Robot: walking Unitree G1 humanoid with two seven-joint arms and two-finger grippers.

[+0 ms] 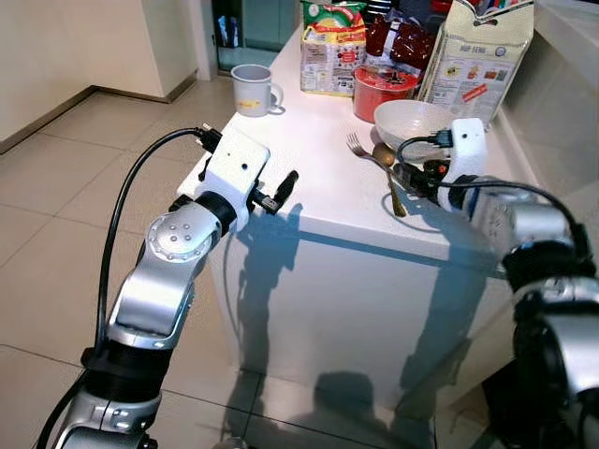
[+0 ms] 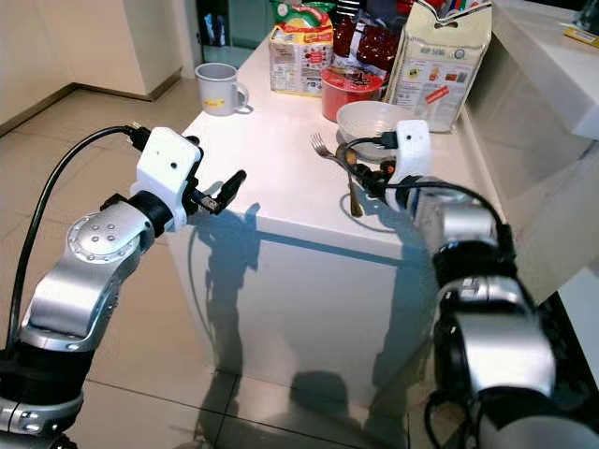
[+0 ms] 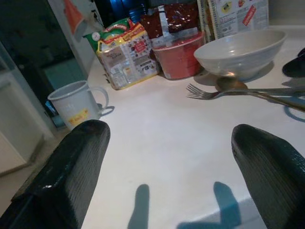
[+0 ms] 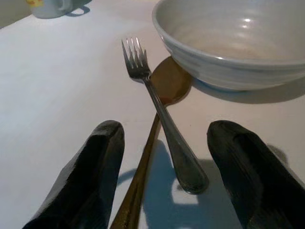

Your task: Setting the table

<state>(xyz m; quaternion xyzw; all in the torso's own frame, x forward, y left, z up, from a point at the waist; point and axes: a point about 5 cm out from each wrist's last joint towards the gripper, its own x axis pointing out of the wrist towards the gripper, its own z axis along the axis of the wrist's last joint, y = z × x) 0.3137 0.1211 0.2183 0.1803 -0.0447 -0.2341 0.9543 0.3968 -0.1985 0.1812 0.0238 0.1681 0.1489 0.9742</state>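
On the white table (image 1: 309, 178) a silver fork (image 4: 157, 105) lies crossed over a brown spoon (image 4: 143, 167), both beside a white bowl (image 4: 228, 43). My right gripper (image 4: 164, 131) is open just above the table, one finger on each side of the two handles. My left gripper (image 1: 281, 190) is open at the table's near left edge, holding nothing. A grey mug (image 1: 253, 89) stands at the far left corner.
A red container (image 1: 384, 91), a food box (image 1: 332, 47), a dark red packet (image 1: 402, 42) and a tall carton (image 1: 477, 56) crowd the back of the table. The tiled floor (image 1: 65, 215) lies to the left, and a counter (image 2: 552, 56) runs along the right.
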